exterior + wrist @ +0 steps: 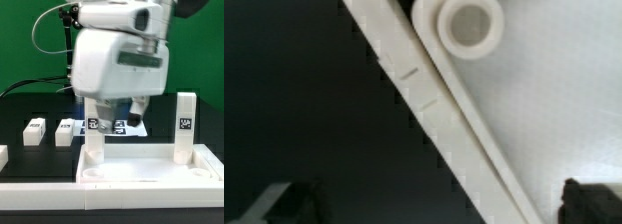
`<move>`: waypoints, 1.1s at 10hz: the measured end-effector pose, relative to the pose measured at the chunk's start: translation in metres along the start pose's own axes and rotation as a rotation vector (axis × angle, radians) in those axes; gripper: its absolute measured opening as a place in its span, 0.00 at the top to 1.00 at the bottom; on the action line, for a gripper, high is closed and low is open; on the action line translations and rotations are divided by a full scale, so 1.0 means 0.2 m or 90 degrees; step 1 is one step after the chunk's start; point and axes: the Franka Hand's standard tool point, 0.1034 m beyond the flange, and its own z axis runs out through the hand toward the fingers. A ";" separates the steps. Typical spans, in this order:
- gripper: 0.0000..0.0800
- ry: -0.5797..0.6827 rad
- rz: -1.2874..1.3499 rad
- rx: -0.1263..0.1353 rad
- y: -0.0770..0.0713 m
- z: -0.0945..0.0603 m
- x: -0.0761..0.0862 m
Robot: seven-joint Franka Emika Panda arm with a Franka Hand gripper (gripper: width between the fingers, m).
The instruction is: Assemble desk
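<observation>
Wrist view: hand (434, 198) hanging wide, empty, above white piece's (553, 125) rim; descending here could be striking rim, shifting the piece.

A: Item one, rear?
B: Green backdrop (25, 50), plain, spanning the exterior view behind the work area.
A: Item two, surface?
B: Black table (25, 105), matte; equally dark in the wrist view.
A: Light?
B: Even, soft.
</observation>
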 end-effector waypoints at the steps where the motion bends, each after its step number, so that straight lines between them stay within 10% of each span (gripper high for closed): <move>1: 0.19 -0.005 0.039 0.012 0.05 -0.05 -0.13; 4: 0.19 -0.020 0.171 0.038 0.11 -0.06 -0.35; 8: 0.19 -0.022 0.333 0.041 0.10 -0.06 -0.34; 11: 0.19 -0.004 0.472 0.088 0.09 -0.03 -0.63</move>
